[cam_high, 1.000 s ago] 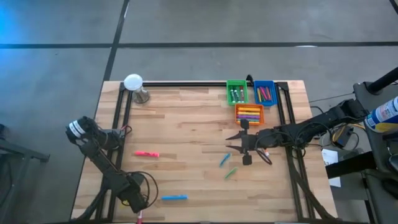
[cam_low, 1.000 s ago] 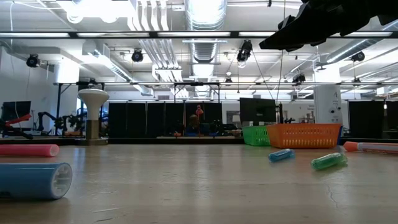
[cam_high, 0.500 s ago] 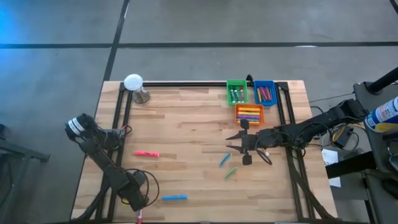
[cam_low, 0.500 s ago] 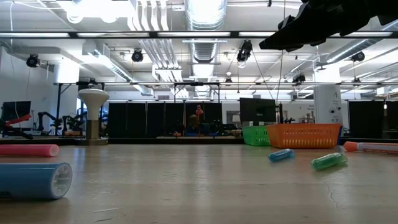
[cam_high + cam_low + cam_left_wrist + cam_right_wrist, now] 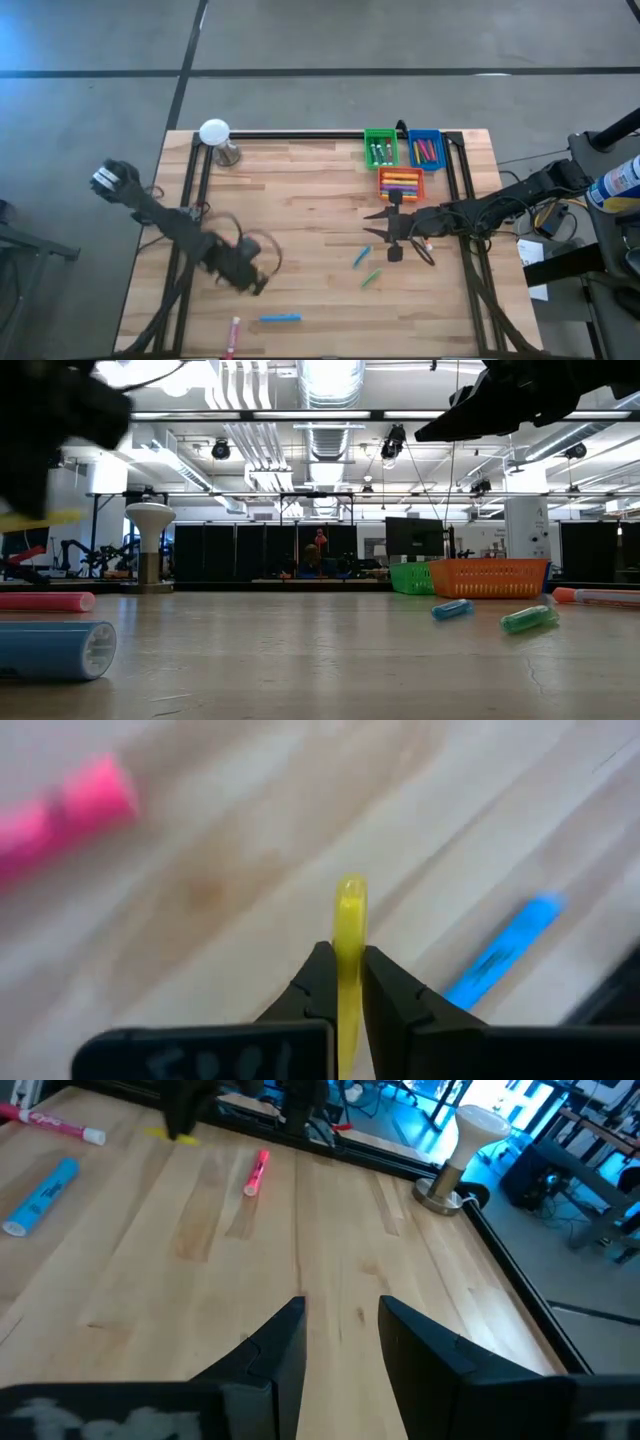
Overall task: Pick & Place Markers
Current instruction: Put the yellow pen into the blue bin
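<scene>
My left gripper [image 5: 243,270] hangs over the table's left-middle, shut on a yellow marker [image 5: 350,910], which also shows in the low view [image 5: 40,518]. My right gripper [image 5: 383,228] hovers open near the orange bin [image 5: 400,183], touching nothing. Loose markers lie flat on the wood: a blue one [image 5: 280,318], a small blue one [image 5: 360,258], a green one [image 5: 371,279], a pink-and-white one [image 5: 232,336] at the near edge, and a pink one [image 5: 60,810] under my left arm. More markers fill the green bin [image 5: 380,148] and the blue bin [image 5: 425,148]. My left gripper pinches the yellow marker between its two fingers [image 5: 318,982]. The marker lies across the fingers and its free end [image 5: 350,898] sticks out past them. It is lifted clear of the table and sits about level [image 5: 40,518].
A white-topped stand [image 5: 216,135] is at the far left corner. Black rails [image 5: 300,134] run along the far edge and both sides. The three bins cluster at the far right. Bare wood [image 5: 300,220] lies between the two arms.
My left arm has swung up from the near-left corner toward the table's middle, moving fast and blurred, with the yellow marker in its gripper. The pink-and-white marker at the near edge now shows fully. The pink marker is now covered by the arm in the high view.
</scene>
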